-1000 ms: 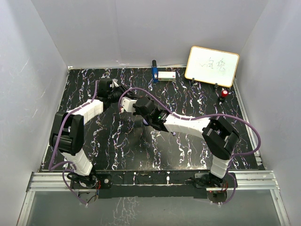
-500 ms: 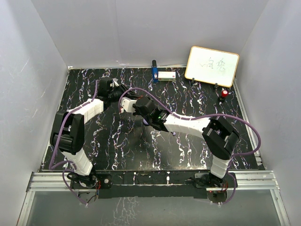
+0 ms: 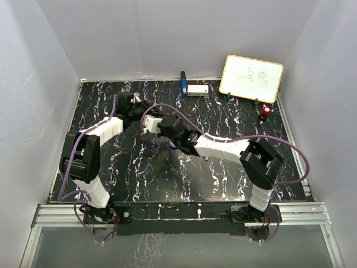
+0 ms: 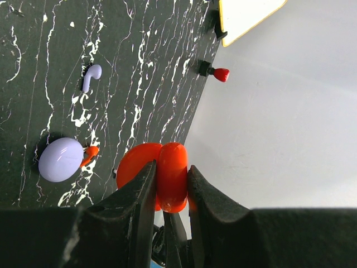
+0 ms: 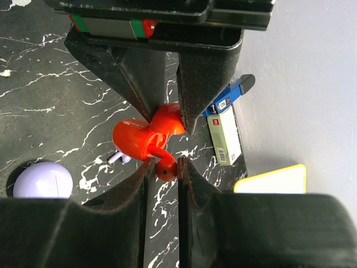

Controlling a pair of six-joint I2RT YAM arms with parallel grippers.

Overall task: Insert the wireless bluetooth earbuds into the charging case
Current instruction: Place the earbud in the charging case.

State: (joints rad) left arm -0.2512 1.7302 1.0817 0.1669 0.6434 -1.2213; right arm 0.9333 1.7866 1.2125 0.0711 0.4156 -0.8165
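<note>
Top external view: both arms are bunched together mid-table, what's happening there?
The left end effector is shut on a red charging case. The right end effector is shut on a red earbud, held right at that case and apparently not seated yet. On the table lie a lilac case with a small orange piece against it, and a loose lilac earbud.

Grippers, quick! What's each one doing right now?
Left gripper: closed, holding the red charging case.
Right gripper: closed, pinching a red earbud next to the case.
</note>
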